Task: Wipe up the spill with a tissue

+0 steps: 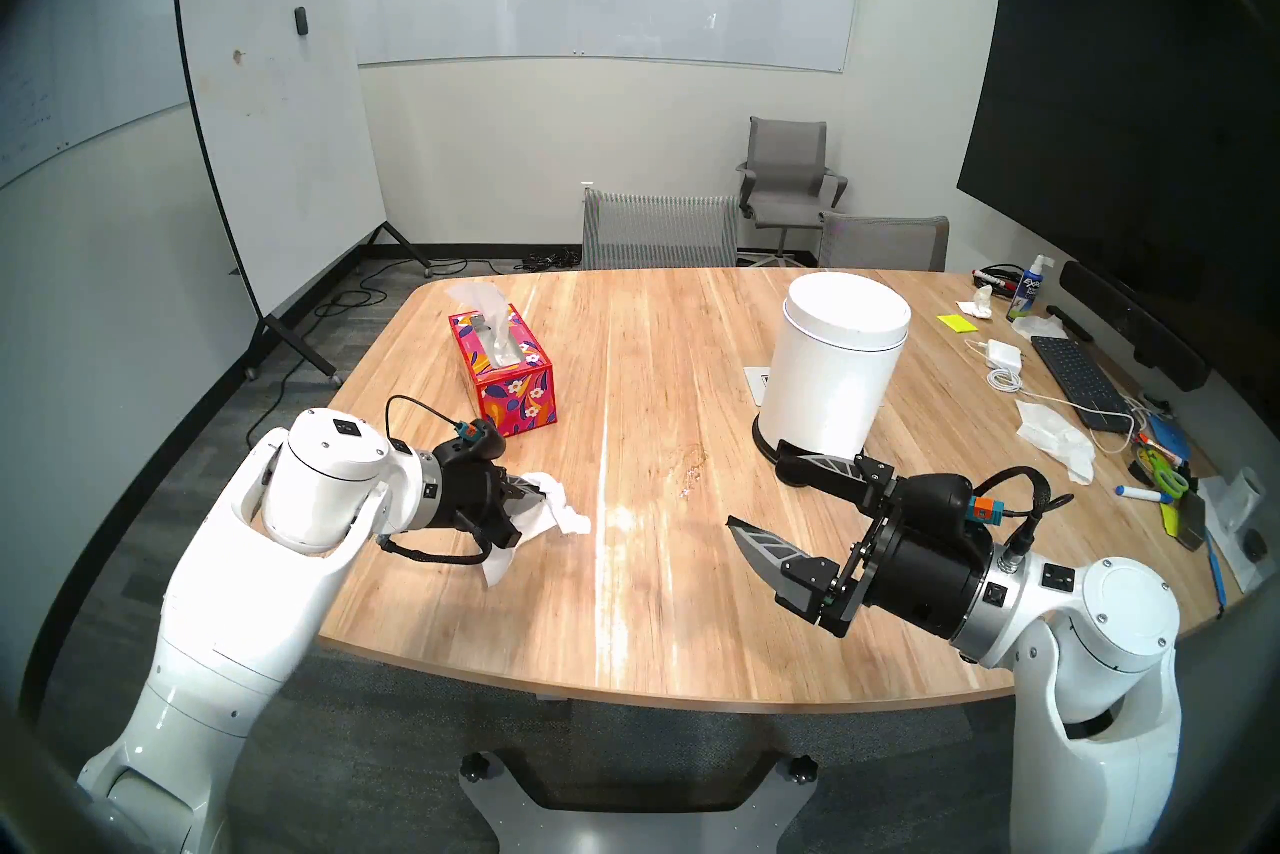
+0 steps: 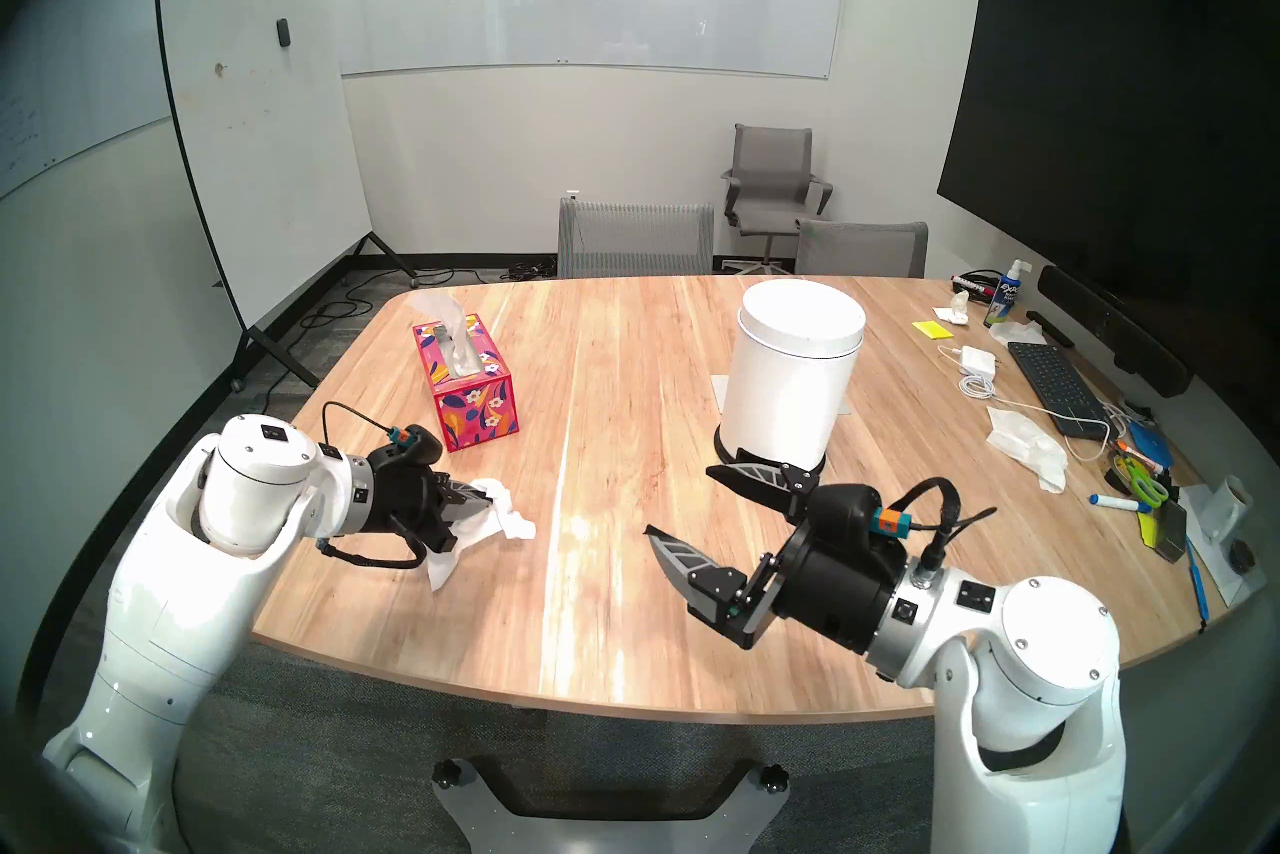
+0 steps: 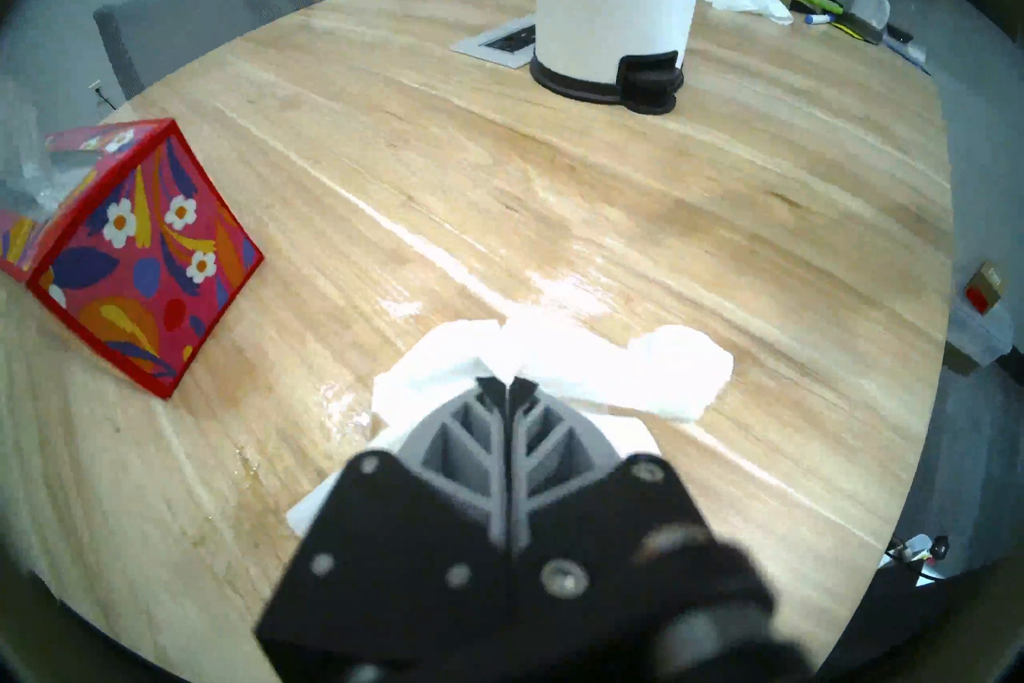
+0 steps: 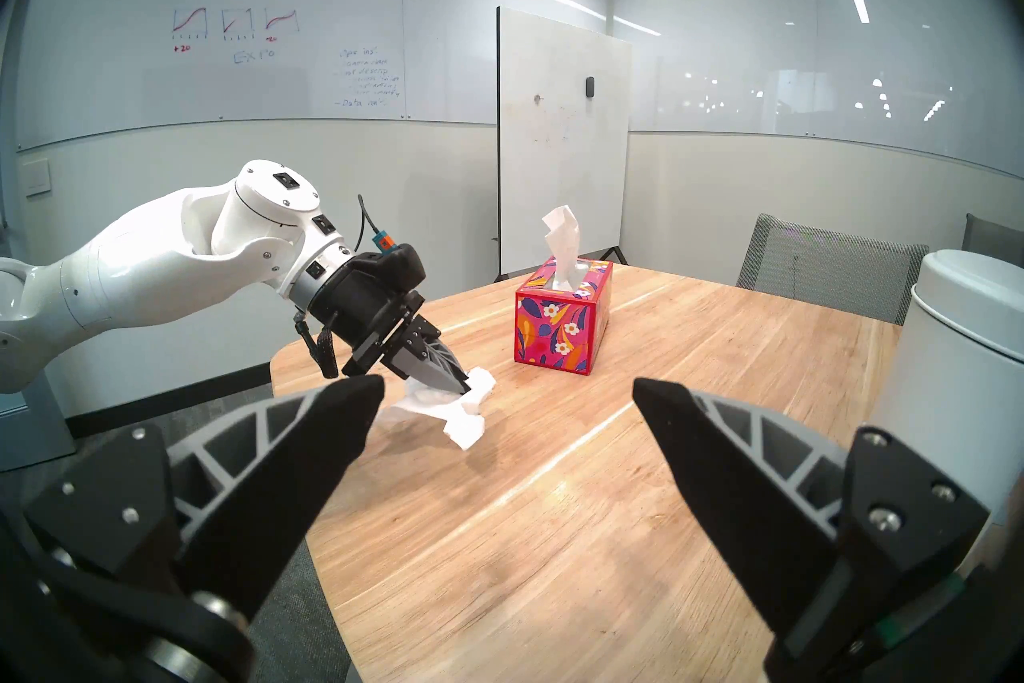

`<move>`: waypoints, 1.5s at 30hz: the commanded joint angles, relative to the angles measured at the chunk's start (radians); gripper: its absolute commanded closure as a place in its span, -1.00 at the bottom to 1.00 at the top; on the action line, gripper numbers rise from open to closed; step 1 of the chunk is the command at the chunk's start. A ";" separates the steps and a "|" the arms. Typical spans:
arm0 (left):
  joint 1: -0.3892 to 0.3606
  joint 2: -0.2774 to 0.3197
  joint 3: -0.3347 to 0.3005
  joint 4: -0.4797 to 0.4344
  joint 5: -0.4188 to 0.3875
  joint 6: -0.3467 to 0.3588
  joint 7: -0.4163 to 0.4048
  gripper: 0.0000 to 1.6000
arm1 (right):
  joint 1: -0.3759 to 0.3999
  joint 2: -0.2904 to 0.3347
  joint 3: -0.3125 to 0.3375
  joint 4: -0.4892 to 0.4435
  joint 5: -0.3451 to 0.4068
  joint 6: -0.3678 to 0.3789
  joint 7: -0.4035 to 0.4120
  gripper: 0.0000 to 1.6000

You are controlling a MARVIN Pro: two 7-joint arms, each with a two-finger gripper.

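The left gripper [image 1: 530, 493] pinches the crumpled white tissue [image 1: 547, 509] above the surface's [image 1: 692, 624] near-left part; the right gripper [image 1: 758, 495] hangs wide, empty. The spill [image 1: 692, 466] lies mid-surface, seemingly half-wiped. Next, I judge: carry the tissue rightward and press down there.

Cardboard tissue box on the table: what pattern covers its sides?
Red with white flowers and blue-orange leaves; right wrist view.

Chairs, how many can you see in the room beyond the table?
3. Two mesh-backed chairs sit at the table's far edge, side by side. One gray office chair stands farther back by the wall. Others may be hidden.
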 commanded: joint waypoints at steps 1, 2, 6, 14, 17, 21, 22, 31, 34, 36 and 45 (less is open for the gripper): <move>-0.017 0.019 -0.065 -0.048 -0.048 0.018 -0.044 1.00 | 0.003 0.001 0.002 -0.016 0.003 0.000 0.002 -1.00; -0.017 0.019 -0.070 -0.050 -0.052 0.019 -0.048 1.00 | 0.003 0.001 0.002 -0.016 0.003 0.000 0.003 -1.00; -0.018 0.017 -0.095 -0.053 -0.068 0.021 -0.062 1.00 | 0.003 0.002 0.002 -0.016 0.003 0.000 0.003 -1.00; -0.022 0.001 -0.136 -0.054 -0.099 0.028 -0.077 1.00 | 0.003 0.002 0.003 -0.016 0.003 0.000 0.003 -1.00; -0.018 -0.008 -0.144 -0.054 -0.104 0.026 -0.076 1.00 | 0.003 0.002 0.003 -0.017 0.003 0.001 0.003 -1.00; -0.026 -0.028 -0.151 -0.041 -0.113 0.028 -0.073 1.00 | 0.003 0.002 0.003 -0.017 0.003 0.001 0.003 -1.00; -0.028 -0.033 -0.155 -0.042 -0.118 0.028 -0.074 1.00 | 0.003 0.002 0.003 -0.017 0.003 0.001 0.003 -1.00; -0.009 -0.073 -0.176 -0.055 -0.126 0.005 -0.056 1.00 | 0.003 0.002 0.003 -0.017 0.003 0.001 0.003 -1.00; -0.017 -0.077 -0.176 -0.049 -0.132 0.009 -0.055 1.00 | 0.003 0.002 0.003 -0.017 0.003 0.001 0.003 -1.00; -0.019 -0.077 -0.176 -0.048 -0.134 0.011 -0.055 1.00 | 0.003 0.002 0.003 -0.017 0.003 0.001 0.003 -1.00; -0.024 -0.065 -0.173 -0.045 -0.146 0.013 -0.069 1.00 | 0.003 0.002 0.003 -0.017 0.003 0.001 0.003 -1.00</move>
